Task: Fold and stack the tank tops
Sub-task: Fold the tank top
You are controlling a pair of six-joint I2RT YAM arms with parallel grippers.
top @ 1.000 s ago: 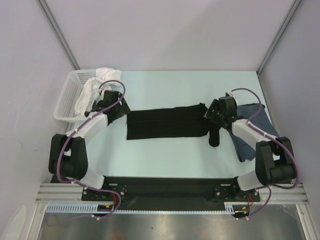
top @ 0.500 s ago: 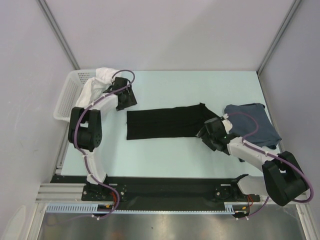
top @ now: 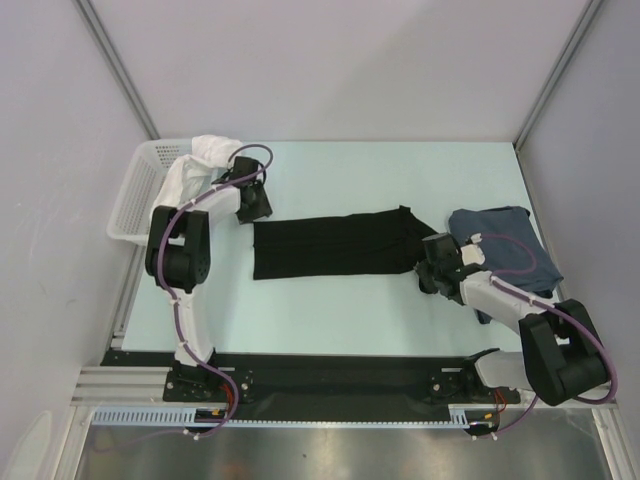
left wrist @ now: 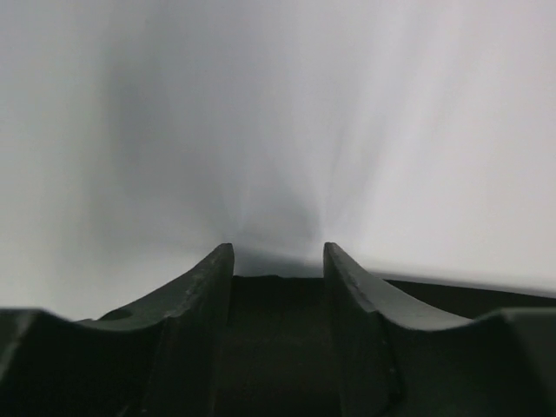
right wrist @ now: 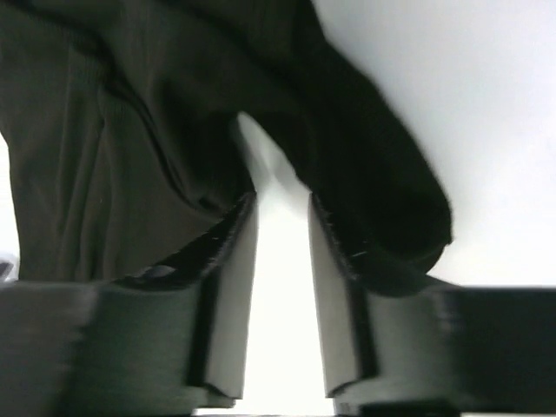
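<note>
- Roughly half done, judging from the layout: slate-blue tank top [top: 500, 225] already folded into a compact packet at the right of the overhead view, near the right edge of the table [top: 350, 180].
- Black tank top [top: 335, 248] lying mid-frame as a long narrow strip running left to right, apparently folded lengthwise only.
- Left to do, by this reading: fold the black strip crosswise, then set it with the blue one. No stack yet; the two tops near each other but not overlapping.
- Left gripper [top: 252, 207] at the strip's upper-left corner, jaws partly apart; dark cloth low in the wrist view, no grip visible.
- Right gripper [top: 430, 275] at the strip's lower-right end, jaws narrowly apart, bare bright table in the gap; black cloth draped around both fingertips, nothing pinched.
- Count: two tank tops, one black and one slate-blue; two grippers; one white lattice basket [top: 130, 200] at upper left; one bundle of white cloth [top: 200, 160] spilling over its rim.
</note>
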